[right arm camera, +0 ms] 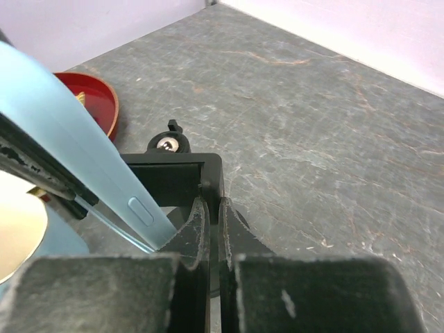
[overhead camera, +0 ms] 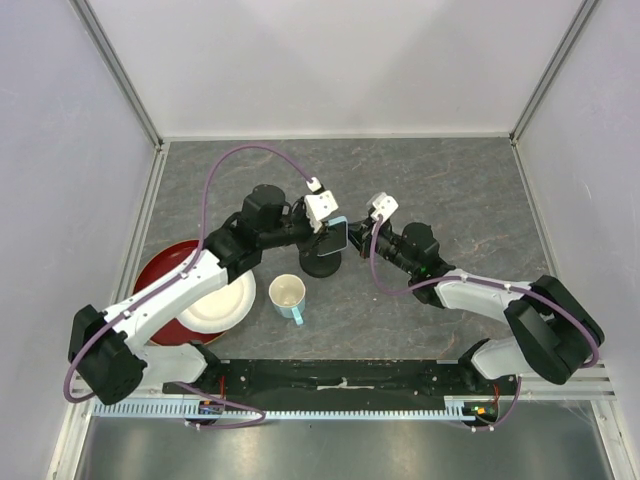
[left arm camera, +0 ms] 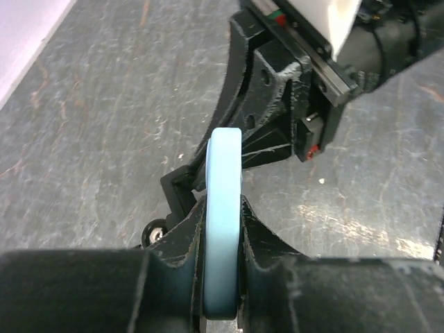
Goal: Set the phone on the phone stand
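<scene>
The phone [overhead camera: 338, 235], with a light blue case, stands on edge over the black phone stand [overhead camera: 322, 263] at the table's middle. My left gripper [overhead camera: 325, 230] is shut on it. In the left wrist view the phone's blue edge [left arm camera: 224, 173] sits between my fingers [left arm camera: 267, 236], with part of the stand [left arm camera: 182, 191] just below. My right gripper [overhead camera: 362, 240] is shut on the side of the stand's clamp holder [right arm camera: 177, 180]. In the right wrist view the phone [right arm camera: 83, 152] slants down to the clamp's left side. The stand's post is hidden.
A light blue cup [overhead camera: 288, 295] with a light blue handle stands just in front of the stand. A red plate [overhead camera: 160, 270] with a white plate [overhead camera: 220, 300] on it lies at the left. White walls enclose the grey table on three sides.
</scene>
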Tool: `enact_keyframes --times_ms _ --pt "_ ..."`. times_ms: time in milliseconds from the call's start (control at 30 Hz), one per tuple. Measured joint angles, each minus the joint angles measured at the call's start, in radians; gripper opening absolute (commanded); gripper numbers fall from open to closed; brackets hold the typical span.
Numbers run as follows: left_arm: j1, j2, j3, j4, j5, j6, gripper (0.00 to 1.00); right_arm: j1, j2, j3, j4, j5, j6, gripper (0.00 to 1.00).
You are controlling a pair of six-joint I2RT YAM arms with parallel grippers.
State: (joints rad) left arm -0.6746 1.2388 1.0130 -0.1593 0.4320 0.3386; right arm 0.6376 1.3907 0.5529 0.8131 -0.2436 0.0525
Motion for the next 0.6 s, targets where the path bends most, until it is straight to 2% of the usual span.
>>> enact_keyframes --times_ms 167,400,600 --pt "-0.096 0.023 0.019 0.01 -0.262 -0.07 0.02 0.029 -0.032 -0.043 0.031 0.145 0.018 0.0" --pt "-0.241 0.212 0.224 -0.092 -0.671 -0.286 0.02 0.135 -0.049 -0.076 0.062 0.528 0.027 0.0" --pt "-0.291 0.276 0.299 -0.15 -0.825 -0.462 0.02 0.225 -0.038 -0.08 0.089 0.751 0.002 0.0"
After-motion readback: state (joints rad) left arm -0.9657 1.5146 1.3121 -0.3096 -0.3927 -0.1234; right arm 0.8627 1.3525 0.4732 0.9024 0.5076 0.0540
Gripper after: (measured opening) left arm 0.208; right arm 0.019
